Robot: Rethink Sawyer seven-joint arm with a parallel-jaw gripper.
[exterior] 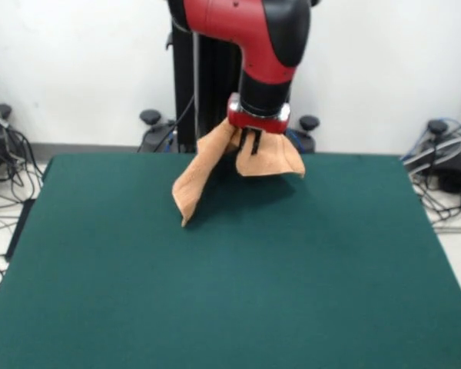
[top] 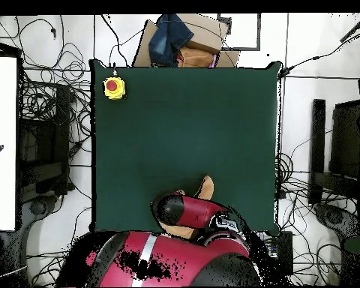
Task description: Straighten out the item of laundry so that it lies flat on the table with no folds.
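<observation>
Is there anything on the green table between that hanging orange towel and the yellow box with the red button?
Nothing. In the overhead view, only bare green table lies between the towel and the yellow box.

Bright even light; soft shadow under towel (exterior: 215, 173); slight blur

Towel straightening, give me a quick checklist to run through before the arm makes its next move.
1. Hand holds the towel: ok, cloth bunched at it.
2. Towel lifted: ok, hanging; whether its lowest corner touches the table cannot tell.
3. Towel flat, no folds: not ok, draped and creased.
4. Space to spread it: ok, bare green in front.
5. Yellow button box out of the way: ok, far corner.
</observation>
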